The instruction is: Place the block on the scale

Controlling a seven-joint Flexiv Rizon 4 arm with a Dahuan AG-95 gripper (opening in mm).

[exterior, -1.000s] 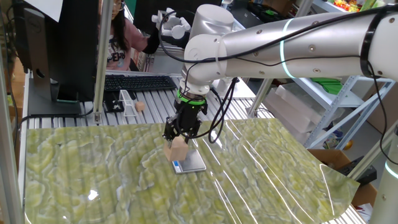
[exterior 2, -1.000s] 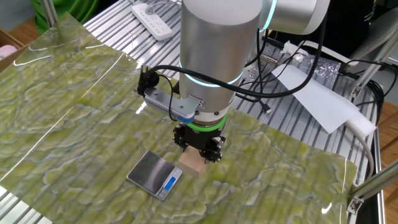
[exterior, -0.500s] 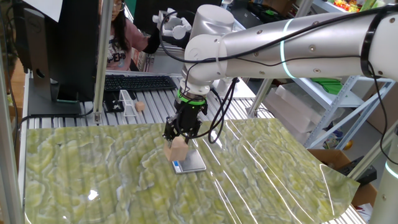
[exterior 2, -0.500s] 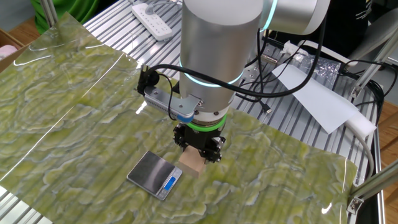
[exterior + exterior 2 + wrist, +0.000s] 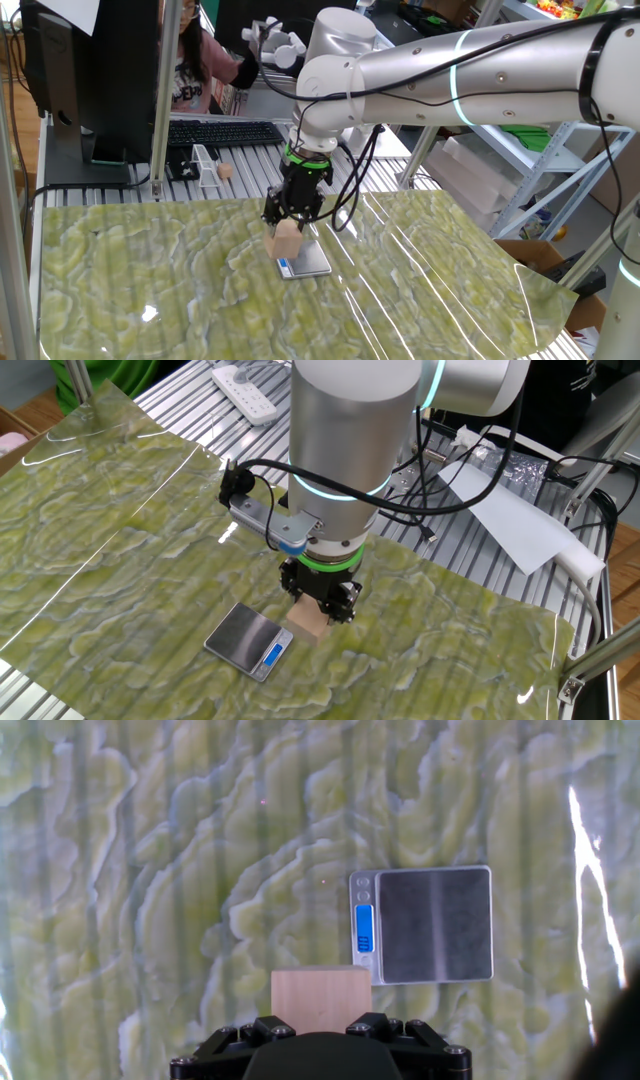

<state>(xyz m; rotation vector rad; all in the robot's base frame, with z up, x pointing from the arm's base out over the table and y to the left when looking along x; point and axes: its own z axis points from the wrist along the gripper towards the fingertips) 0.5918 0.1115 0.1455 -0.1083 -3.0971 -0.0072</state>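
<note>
Clearly, in one fixed view the gripper (image 5: 284, 226) is clamped on the wooden block (image 5: 286, 240), which hangs beneath the black fingers above the green marbled table cover (image 5: 150, 270). The pocket scale (image 5: 304, 260) lies flat on that cover just beside and below the block, its blue display strip on the near edge. Behind the cover, on the slatted table (image 5: 120, 192), sit a black keyboard (image 5: 225, 132) and a tiny wooden cube (image 5: 226, 171); a person in a pink top (image 5: 190, 70) stands farther back.

From the other fixed view, the arm's wide silver wrist comes straight down, and the block (image 5: 307, 624) shows under the gripper (image 5: 316, 603), close against the display end of the scale (image 5: 248, 641). The block does not touch the cover. A white power strip (image 5: 247, 390) and a sheet of paper (image 5: 505, 520) lie on the bare slats beyond.

The hand view looks down past the gripper (image 5: 320, 1020): the block (image 5: 321, 1000) sits held at the bottom centre, and the scale (image 5: 423, 925) lies up and to the right, its silver plate bare, the block's corner just overlapping the scale's lower left corner.
</note>
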